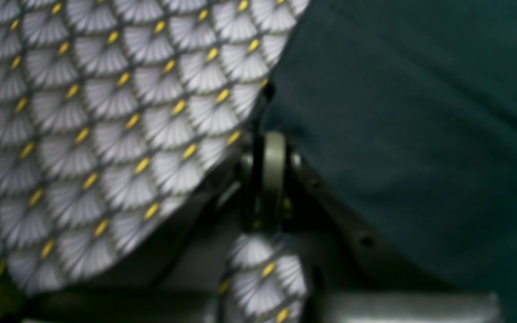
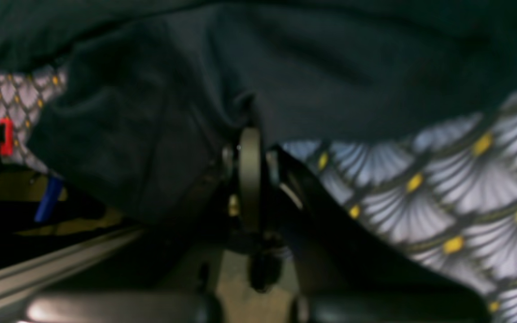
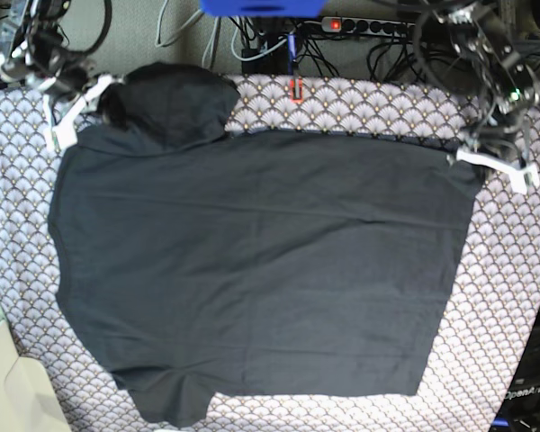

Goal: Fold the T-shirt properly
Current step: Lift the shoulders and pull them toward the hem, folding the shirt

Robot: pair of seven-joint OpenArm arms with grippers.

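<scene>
Black cloth: the T-shirt (image 3: 252,270) is spread flat across most of the tablecloth (image 3: 513,297), with one sleeve bunched up at the far corner near the right arm and the other sleeve lying at the near edge.
Tablecloth: a grey scallop print with small yellow marks is seen under the shirt and around it on all sides.
Left arm pose: the arm is reached down from the far right corner of the base view, its white-fingered left gripper (image 3: 486,160) lowered to the shirt's far hem corner.
Left jaws: they are seen pressed together at the shirt's edge (image 1: 397,134); the left gripper (image 1: 265,96) is closed on a pinch of dark cloth where it meets the tablecloth (image 1: 106,112).
Right arm pose: the arm is angled in from the far left corner of the base view, with the right gripper (image 3: 83,106) set at the bunched sleeve.
Right jaws: they are seen closed on a fold of the T-shirt (image 2: 151,134), the right gripper (image 2: 249,107) being buried in the cloth above the tablecloth (image 2: 442,202).
Writing: pale lettering (image 3: 525,393) is printed on dark equipment at the near right corner; it appears to read "OpenArm".
</scene>
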